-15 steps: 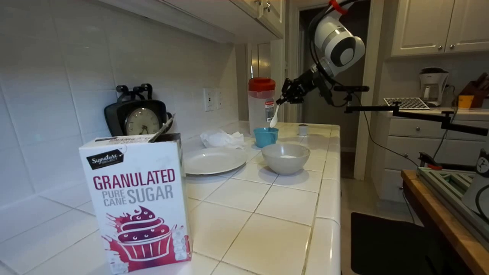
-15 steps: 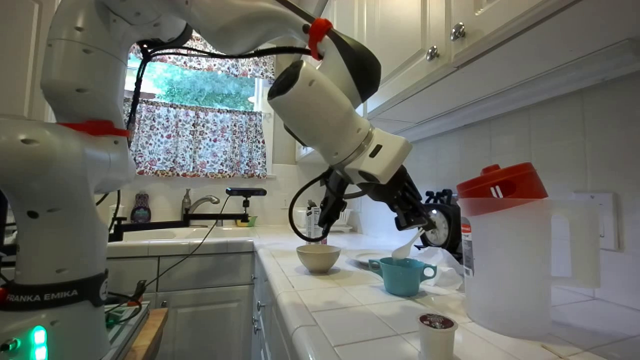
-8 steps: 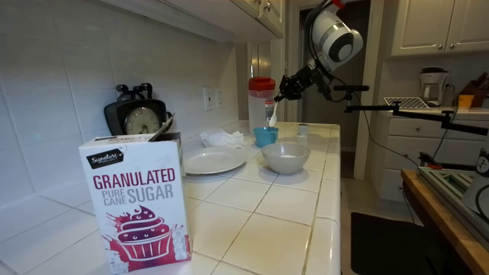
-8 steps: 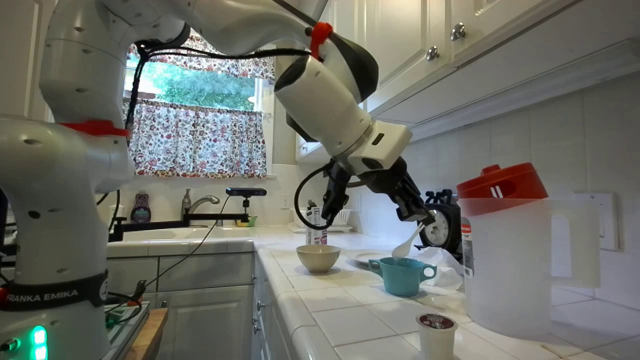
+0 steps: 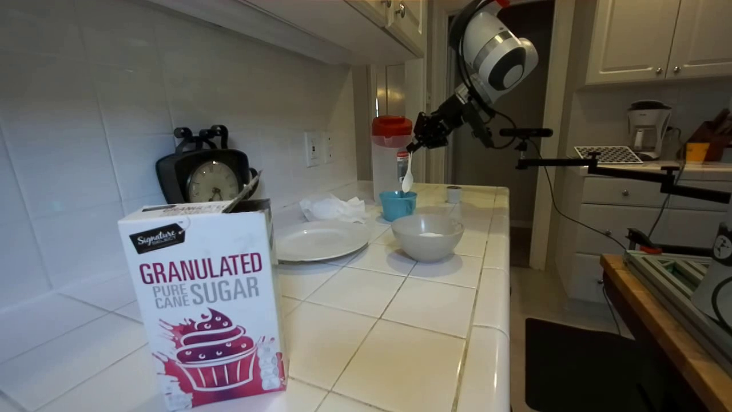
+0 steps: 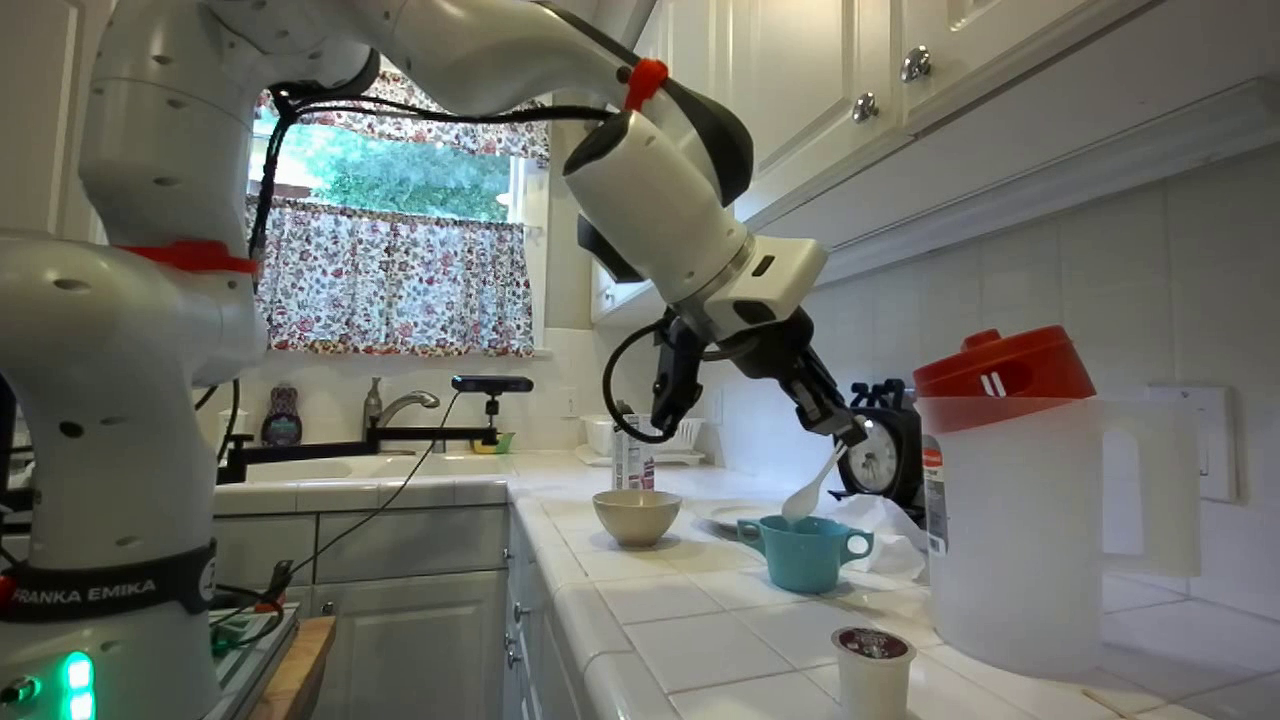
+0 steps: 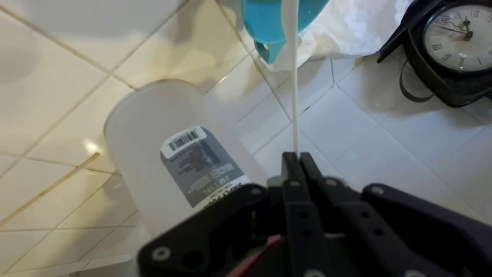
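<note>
Spoon [image 6: 803, 501] and tool [image 6: 853, 437] make one long lever here: the fingertips are clamped together on the far end of the thin handle, and the scoop hangs toward 7 o'clock in an exterior view, at the mouth of the teal cup [image 6: 805, 560]. Whether its tip dips below the rim or sits just above, I cannot tell. The cup rests upright on the worktop [image 6: 690, 655], its looped handles at 10 and 3 o'clock. With so slim a hold at one end, a small turn of the wrist probably swings the scoop a good deal, so slow, even travel looks wise, the scoop centred over the opening and clear of the rim. A knock there could twist the handle between the fingertips or nudge the cup along the tiles. Any tilt is best made gently, about the scoop rather than the grip. Around the cup in that view, the pitcher [image 6: 1015, 550] stands near at 3 o'clock, the crumpled white wrap [image 6: 895, 535] behind at between 2 and 3, the coffee pod [image 6: 873, 680] at 5 and the pale bowl [image 6: 637, 518] between 9 and 10. The pitcher seems the likeliest thing to bump, so sideways drift toward 3 deserves the most care. In the wrist view the handle runs up to 12 o'clock, straight at the cup, a handy line for aiming.
</note>
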Action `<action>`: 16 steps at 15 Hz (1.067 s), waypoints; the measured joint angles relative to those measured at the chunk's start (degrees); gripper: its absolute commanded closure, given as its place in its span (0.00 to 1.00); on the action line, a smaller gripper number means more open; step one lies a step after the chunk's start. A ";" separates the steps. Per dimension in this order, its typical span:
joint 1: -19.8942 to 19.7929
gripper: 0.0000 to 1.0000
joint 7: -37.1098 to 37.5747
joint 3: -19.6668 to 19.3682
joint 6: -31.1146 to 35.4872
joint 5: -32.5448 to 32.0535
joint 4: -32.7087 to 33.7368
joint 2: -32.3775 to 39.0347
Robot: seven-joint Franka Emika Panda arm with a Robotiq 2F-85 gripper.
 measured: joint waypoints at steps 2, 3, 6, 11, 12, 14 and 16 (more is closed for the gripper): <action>0.20 0.99 0.00 0.22 0.57 -1.08 0.01 0.06; 0.34 0.99 0.00 0.34 1.09 -1.64 0.01 0.09; 0.71 0.99 0.33 0.83 2.70 -3.64 0.06 0.23; 1.29 0.99 2.14 1.67 4.64 -7.60 0.65 0.94; 1.44 0.99 2.41 1.68 4.90 -8.24 0.88 1.10; 1.67 0.99 3.10 1.75 5.67 -9.78 1.38 1.54; 1.87 0.99 4.16 1.90 6.43 -11.79 1.65 1.91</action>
